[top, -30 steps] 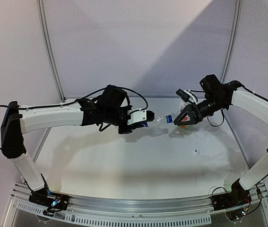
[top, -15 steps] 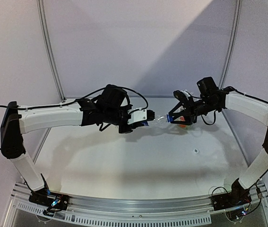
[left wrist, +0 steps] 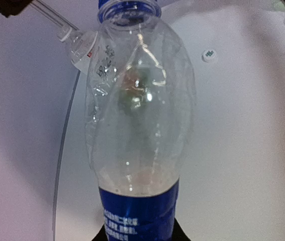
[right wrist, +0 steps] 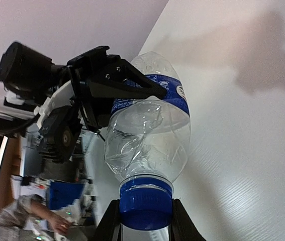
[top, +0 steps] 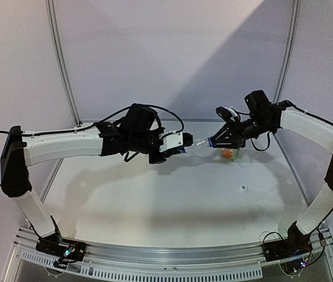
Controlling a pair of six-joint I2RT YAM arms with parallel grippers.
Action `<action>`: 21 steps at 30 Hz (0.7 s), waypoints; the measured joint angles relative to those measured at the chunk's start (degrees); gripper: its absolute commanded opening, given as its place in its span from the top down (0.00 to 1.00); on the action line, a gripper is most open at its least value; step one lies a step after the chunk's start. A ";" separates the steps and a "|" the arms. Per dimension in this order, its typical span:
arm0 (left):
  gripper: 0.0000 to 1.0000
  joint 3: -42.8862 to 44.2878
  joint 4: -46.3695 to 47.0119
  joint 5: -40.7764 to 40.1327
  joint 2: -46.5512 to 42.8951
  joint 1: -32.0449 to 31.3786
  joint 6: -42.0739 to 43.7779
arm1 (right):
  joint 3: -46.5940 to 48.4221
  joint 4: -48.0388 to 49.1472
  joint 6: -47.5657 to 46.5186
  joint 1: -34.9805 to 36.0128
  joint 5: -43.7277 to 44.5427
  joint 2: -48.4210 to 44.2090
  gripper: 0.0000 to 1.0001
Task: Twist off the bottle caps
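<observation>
Pepsi bottle (top: 194, 144) hangs level above the worktop's middle, my left gripper (top: 177, 145) clamped on its label end, right gripper (right wrist: 143, 223) clenched on its blue cap (right wrist: 146, 201). White cap (top: 244, 188), I think, lies near the right edge.

Pepsi bottle (left wrist: 137, 125) horizontal midair, blue cap (right wrist: 146, 203) on; white cap (left wrist: 209, 55) loose.

A white table (top: 154, 194) carries a small white cap (top: 244, 188) toward its right side; farther back rests what appears to be an orange-labelled bottle (top: 229, 154), partly hidden.
</observation>
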 measured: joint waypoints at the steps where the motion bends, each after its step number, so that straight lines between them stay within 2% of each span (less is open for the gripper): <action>1: 1.00 0.37 0.31 0.42 0.00 0.35 -0.50 | 2.45 -2.95 -5.05 0.46 2.36 0.00 1.00; 3: 1.00 0.92 0.39 1.27 0.00 0.90 -0.94 | 5.46 -6.43 -17.84 2.21 8.39 -1.07 1.00; 5: 1.00 0.92 0.00 2.89 0.00 1.29 -0.61 | 3.39 -5.29 -31.21 4.70 15.50 -4.57 1.00; 8: 1.00 0.90 -1.38 5.25 0.04 0.79 0.31 | -7.91 4.17 -49.48 7.87 24.83 -14.64 1.00; 11: 1.00 0.90 -1.07 6.82 0.17 -0.20 0.59 | -18.80 15.30 -65.29 9.14 28.94 -23.69 0.99; 12: 1.00 0.90 -1.01 7.13 0.17 -0.37 0.76 | -22.34 19.30 -71.76 9.44 29.57 -26.12 0.96; 14: 1.00 0.90 -1.49 7.50 0.37 -0.55 1.09 | -27.89 26.21 -83.58 9.86 29.99 -28.92 0.86; 17: 1.00 0.90 -2.73 7.43 1.09 -0.57 1.44 | -34.03 34.99 -99.71 10.23 30.40 -30.23 0.61; 19: 1.00 0.90 -2.97 7.58 1.55 -0.52 1.40 | -34.82 36.35 -105.81 10.67 31.08 -30.21 0.39; 21: 1.00 0.90 -2.89 7.26 1.60 -0.33 0.55 | -34.86 36.74 -109.70 10.84 32.15 -30.58 0.28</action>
